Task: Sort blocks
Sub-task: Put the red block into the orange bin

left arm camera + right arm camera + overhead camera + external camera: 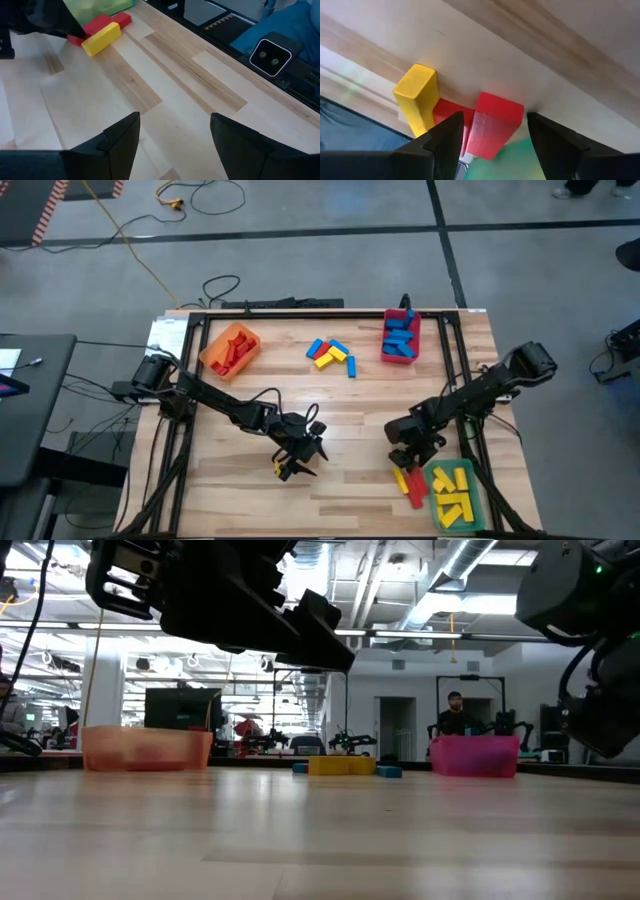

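High view shows the right claw point(408, 457) released, its fingers spread over a red block point(492, 127) on the wooden tabletop point(340, 410), near the right front corner; in the right wrist view that block lies between the two fingers point(442, 145), though contact cannot be confirmed. A yellow block point(417, 97) and a second red block point(120, 20) lie just beside it, against the green bin point(455, 495), which holds yellow blocks. The left claw point(297, 463) hangs released over bare wood near the front centre, holding nothing. A loose cluster of blue and yellow blocks point(331, 355) lies far centre. The orange bin point(230, 348), far left, holds red blocks; the red bin point(400, 338), far right, holds blue blocks.
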You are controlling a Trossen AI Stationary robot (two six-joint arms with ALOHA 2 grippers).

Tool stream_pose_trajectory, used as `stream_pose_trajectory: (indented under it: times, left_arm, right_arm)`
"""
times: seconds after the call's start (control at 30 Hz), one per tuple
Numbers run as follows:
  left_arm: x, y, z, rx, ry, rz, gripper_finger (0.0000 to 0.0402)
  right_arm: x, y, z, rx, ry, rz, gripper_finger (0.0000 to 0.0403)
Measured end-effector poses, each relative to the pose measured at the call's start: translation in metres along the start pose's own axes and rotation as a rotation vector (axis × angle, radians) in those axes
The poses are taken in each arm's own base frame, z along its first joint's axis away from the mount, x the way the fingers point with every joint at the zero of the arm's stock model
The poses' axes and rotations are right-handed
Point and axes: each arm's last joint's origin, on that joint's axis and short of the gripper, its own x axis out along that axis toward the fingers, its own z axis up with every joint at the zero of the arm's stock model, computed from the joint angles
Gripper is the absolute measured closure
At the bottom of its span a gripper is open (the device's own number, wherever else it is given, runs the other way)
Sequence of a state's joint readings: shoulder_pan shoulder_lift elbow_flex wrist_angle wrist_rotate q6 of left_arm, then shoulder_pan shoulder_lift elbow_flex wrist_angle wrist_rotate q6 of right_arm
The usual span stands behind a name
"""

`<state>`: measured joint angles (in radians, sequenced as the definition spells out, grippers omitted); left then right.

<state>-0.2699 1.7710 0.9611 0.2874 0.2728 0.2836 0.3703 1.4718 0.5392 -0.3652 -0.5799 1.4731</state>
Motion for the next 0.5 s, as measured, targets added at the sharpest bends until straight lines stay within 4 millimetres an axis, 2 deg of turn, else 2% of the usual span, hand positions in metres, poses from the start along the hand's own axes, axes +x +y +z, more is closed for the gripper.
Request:
stream_pose_trajectory:
  times: [0.2, 0.5]
  left_arm:
    - [0.0, 0.0, 0.0, -0.001, 0.0, -0.001, 0.0164]
    - [0.0, 0.0, 0.001, 0.001, -0.004, -0.001, 0.0164]
  right_arm:
    - [0.01, 0.001, 0.004, 0.027, 0.027, -0.04, 0.0152]
    - [0.014, 0.004, 0.011, 0.02, 0.039, -0.102, 0.0162]
